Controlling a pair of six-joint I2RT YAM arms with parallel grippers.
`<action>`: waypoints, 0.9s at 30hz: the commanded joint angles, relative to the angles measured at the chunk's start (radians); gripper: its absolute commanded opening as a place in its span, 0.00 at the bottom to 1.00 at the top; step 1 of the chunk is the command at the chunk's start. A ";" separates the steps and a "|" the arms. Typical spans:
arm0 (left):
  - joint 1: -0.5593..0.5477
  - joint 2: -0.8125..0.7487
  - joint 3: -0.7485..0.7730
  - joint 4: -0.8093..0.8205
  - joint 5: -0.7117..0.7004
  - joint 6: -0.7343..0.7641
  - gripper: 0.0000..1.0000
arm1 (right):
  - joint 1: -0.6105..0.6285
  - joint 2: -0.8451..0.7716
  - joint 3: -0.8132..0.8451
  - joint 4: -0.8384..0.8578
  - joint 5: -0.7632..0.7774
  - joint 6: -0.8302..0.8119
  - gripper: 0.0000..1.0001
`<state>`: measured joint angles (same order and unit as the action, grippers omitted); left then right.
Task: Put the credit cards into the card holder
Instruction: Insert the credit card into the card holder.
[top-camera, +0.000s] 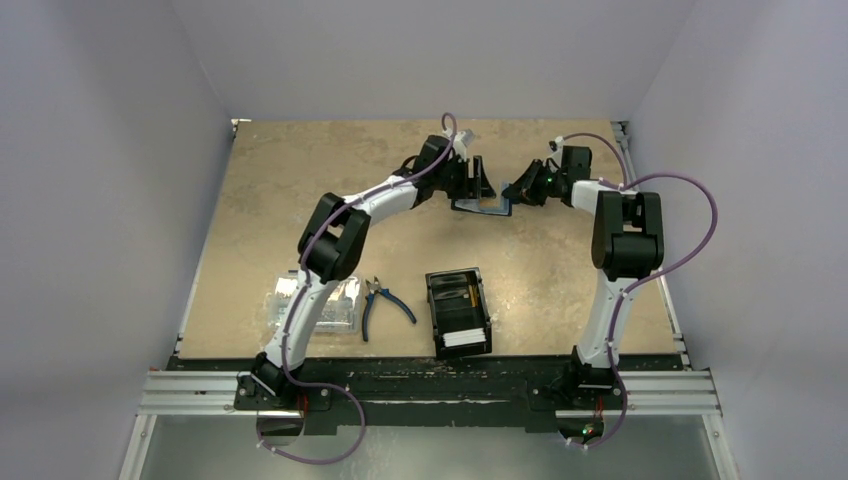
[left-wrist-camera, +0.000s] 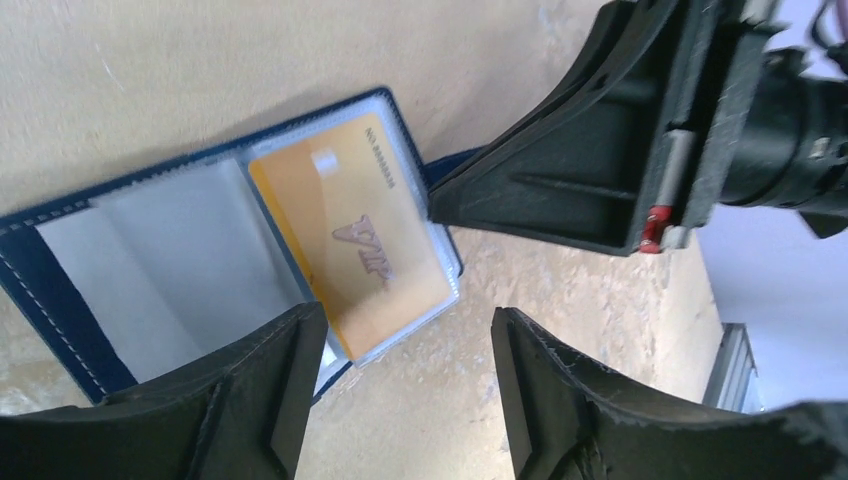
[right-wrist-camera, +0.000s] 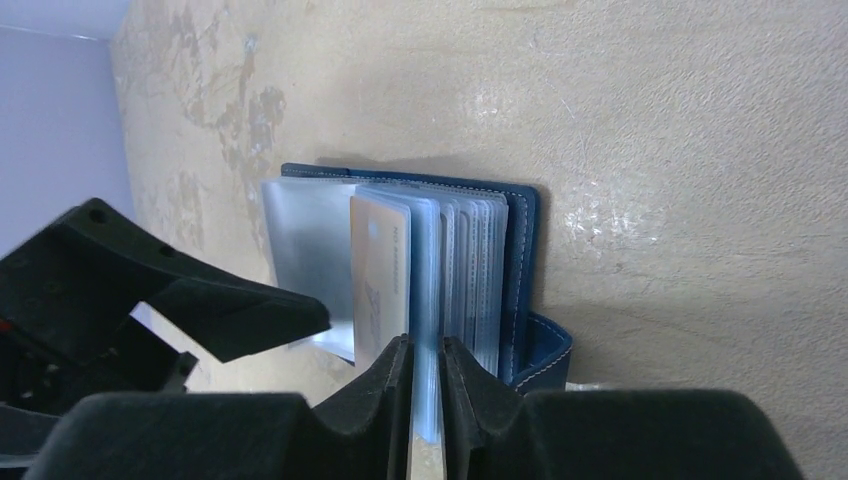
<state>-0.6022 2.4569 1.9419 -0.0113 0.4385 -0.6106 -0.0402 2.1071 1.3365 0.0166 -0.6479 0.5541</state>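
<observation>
- Over the card holder, which lies opened out on the table with its navy cover face down, the left gripper hovers with its two fingers well apart and nothing between them.
- On the opposite side of the card holder, the right gripper has its fingers pressed together on the edge of one of the clear sleeves. That leaf is held up on edge from the holder's spine.
- The rest of the sleeves stand fanned beside the pinched one (a thick stack, toward the cover's stitched edge).
- An orange-yellow card with "VIP" lettering sits inside a clear sleeve of the card holder, lying at a slant across the open cover. The tip of the right gripper is just beside that sleeve's outer edge; the left wrist view does not show whether it touches the card itself.
- Next to the card, the holder's other inner face shows pale, glossy plastic. I cannot tell if anything is in it.
- Well apart from the card holder, toward the arm bases, stands a black tray with white cards stacked at its near end.
- Further from the card holder on the left arm's side lie blue-handled pliers and, beyond them, a clear plastic box partly hidden by the left arm.
</observation>
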 joint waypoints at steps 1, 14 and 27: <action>0.004 -0.069 0.057 0.079 0.033 -0.052 0.61 | 0.002 -0.051 -0.005 0.039 -0.030 0.010 0.22; 0.002 0.021 0.107 0.020 -0.043 -0.020 0.11 | -0.004 -0.059 -0.008 0.044 -0.033 0.015 0.29; 0.003 0.020 0.084 -0.068 -0.111 0.028 0.04 | 0.001 -0.063 -0.004 0.046 -0.053 0.004 0.30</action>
<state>-0.5980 2.4966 2.0167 -0.0944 0.3370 -0.6083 -0.0414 2.1067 1.3327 0.0357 -0.6735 0.5648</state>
